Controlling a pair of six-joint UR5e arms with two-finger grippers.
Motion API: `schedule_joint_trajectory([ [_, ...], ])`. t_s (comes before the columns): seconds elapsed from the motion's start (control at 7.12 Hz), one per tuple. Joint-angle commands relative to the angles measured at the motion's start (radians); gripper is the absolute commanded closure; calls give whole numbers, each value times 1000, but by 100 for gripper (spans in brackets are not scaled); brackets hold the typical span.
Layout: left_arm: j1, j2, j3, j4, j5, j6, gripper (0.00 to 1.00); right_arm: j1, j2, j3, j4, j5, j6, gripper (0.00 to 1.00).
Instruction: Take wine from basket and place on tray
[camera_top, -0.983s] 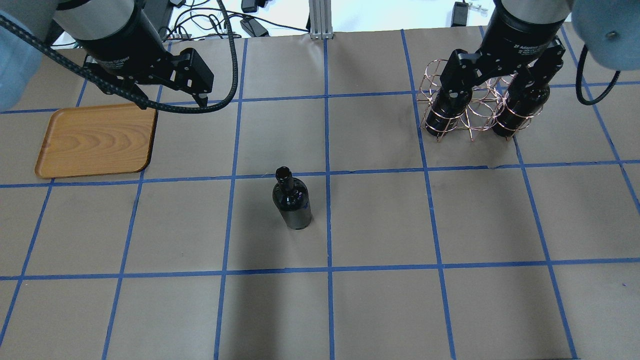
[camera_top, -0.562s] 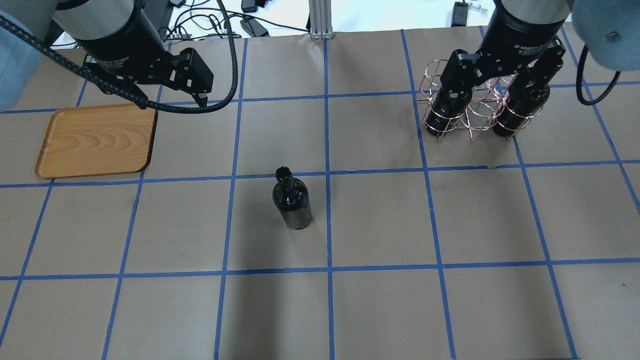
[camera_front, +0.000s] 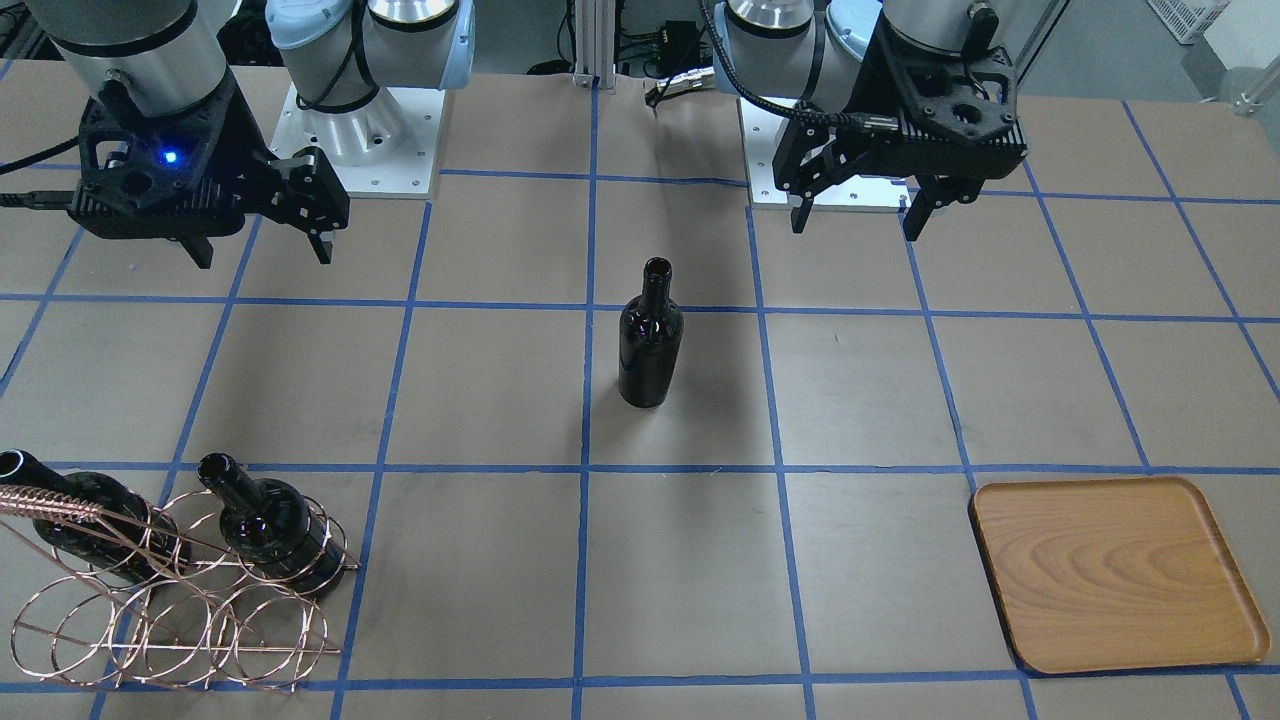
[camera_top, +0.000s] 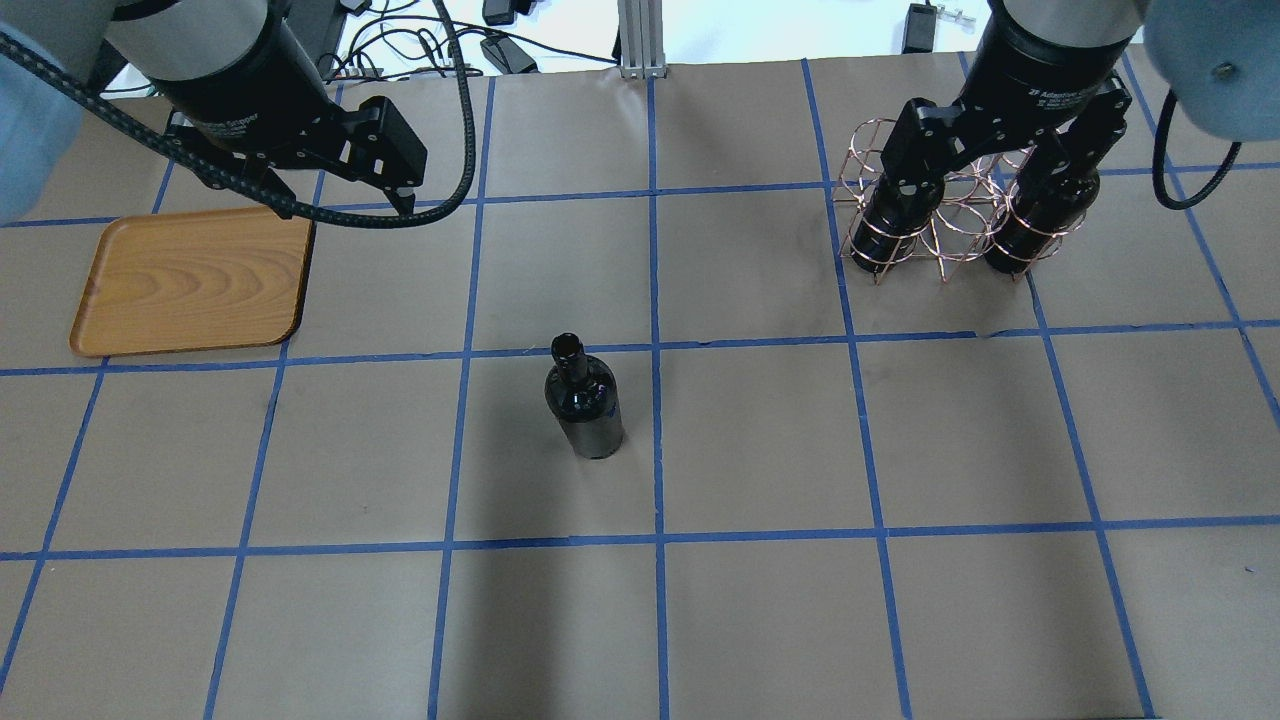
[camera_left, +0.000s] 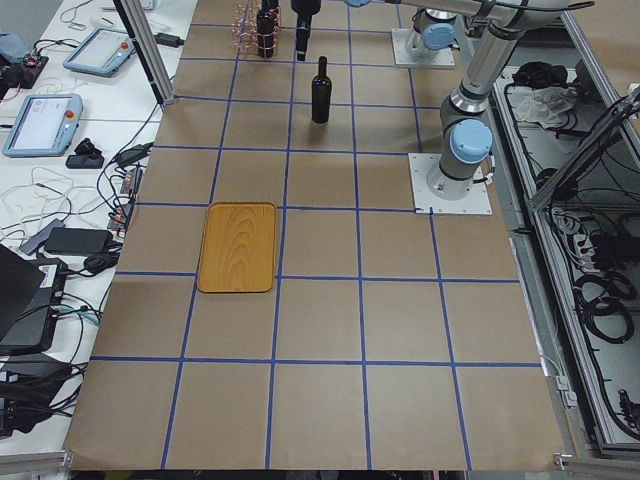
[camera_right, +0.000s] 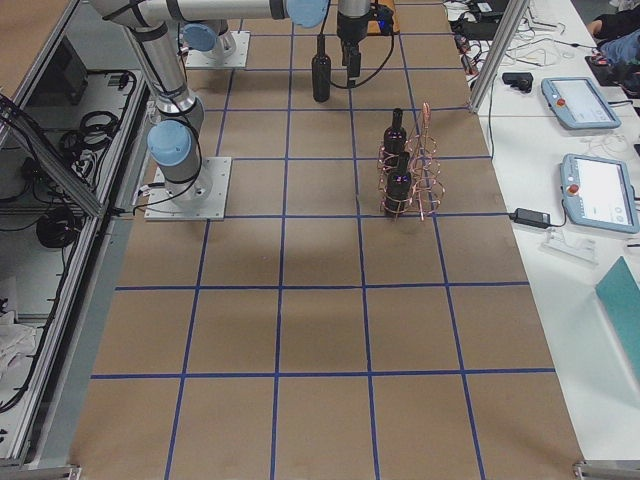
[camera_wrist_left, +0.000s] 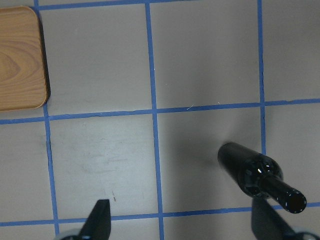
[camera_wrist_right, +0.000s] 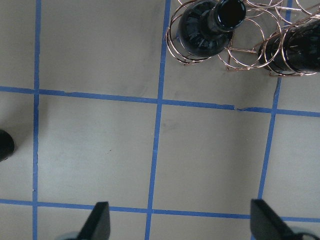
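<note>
One wine bottle (camera_top: 583, 400) stands upright and alone at the table's middle; it also shows in the front view (camera_front: 650, 340) and the left wrist view (camera_wrist_left: 250, 172). Two alike bottles (camera_top: 895, 215) (camera_top: 1040, 215) sit in the copper wire basket (camera_top: 945, 235) at far right, also in the front view (camera_front: 150, 600). The wooden tray (camera_top: 195, 285) lies empty at far left. My left gripper (camera_front: 857, 225) is open and empty, high up beside the tray. My right gripper (camera_front: 262, 252) is open and empty, hanging over the table just in front of the basket.
An aluminium post (camera_top: 640, 40) and cables sit beyond the table's far edge. The arms' base plates (camera_front: 350, 130) are on the robot's side. Blue tape lines grid the brown paper tabletop. Teach pendants (camera_right: 580, 100) lie on a side bench.
The right gripper has stayed still near the basket. The left gripper, bottles, basket and tray have not moved.
</note>
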Motion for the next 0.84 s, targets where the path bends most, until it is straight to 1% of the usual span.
schedule_joint_trajectory([
  [0.0,0,-1,0,0,0,0,0,0,0,1,-2,0,1,0],
  [0.7,0,-1,0,0,0,0,0,0,1,0,-17,3,5,0],
])
